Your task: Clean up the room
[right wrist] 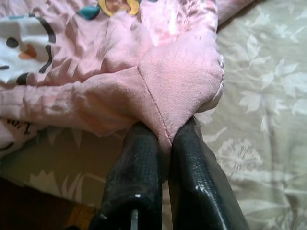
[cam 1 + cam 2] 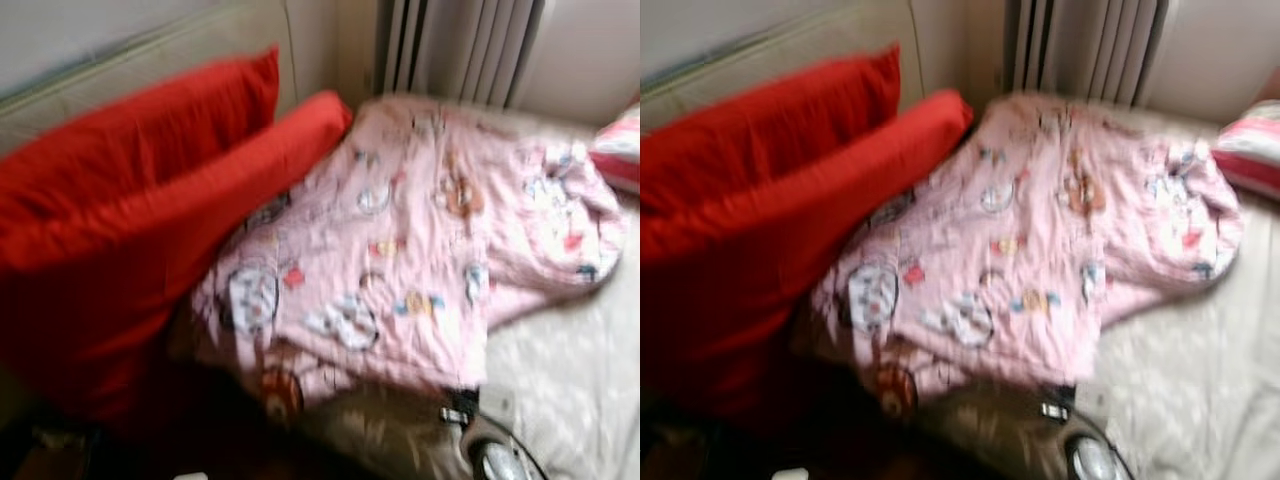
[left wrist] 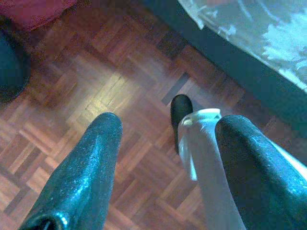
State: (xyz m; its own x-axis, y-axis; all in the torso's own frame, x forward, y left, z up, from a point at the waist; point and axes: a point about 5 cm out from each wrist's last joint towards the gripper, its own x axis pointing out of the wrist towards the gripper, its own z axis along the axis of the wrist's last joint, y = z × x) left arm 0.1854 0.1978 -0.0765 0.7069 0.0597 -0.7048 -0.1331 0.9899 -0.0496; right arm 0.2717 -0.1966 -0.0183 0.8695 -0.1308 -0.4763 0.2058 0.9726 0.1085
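Slippage is risked: pink blanket corner is pinched thinly by right gripper at six o'clock; left gripper is spread.

Parquet floor, grey curtain

Head stereo pair looks forward and down at the bed, both blurred, sharing the pink blanket and red pillows. Right wrist cam sits very close on the blanket corner (same blanket). Left wrist cam faces the wooden floor.
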